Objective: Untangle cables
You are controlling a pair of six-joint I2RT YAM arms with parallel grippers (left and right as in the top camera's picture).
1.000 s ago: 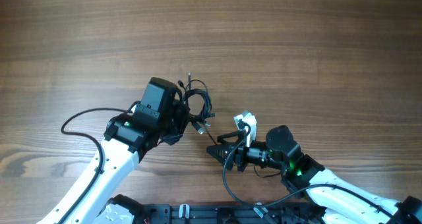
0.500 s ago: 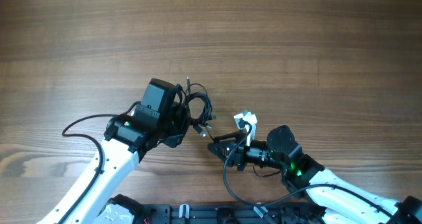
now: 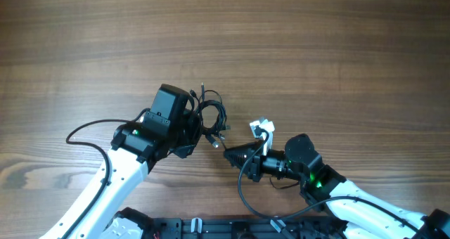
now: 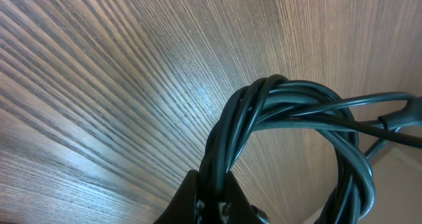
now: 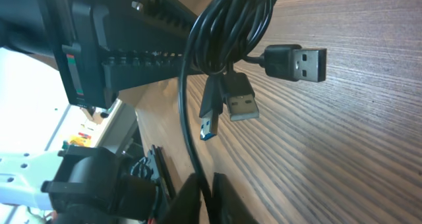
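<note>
Mid bench (image 3: 316,49), my left end effector (image 4: 214,201) pinches the coiled cables (image 3: 211,112) from 8 o'clock as an anchor, my right end effector (image 5: 206,191) at 4 o'clock pressed together on one strand below the USB plugs (image 5: 297,62), probably to tug it free.

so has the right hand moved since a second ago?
Only its fingers. Overhead, the right hand has shut on a strand of the cables; otherwise it stays put.
</note>
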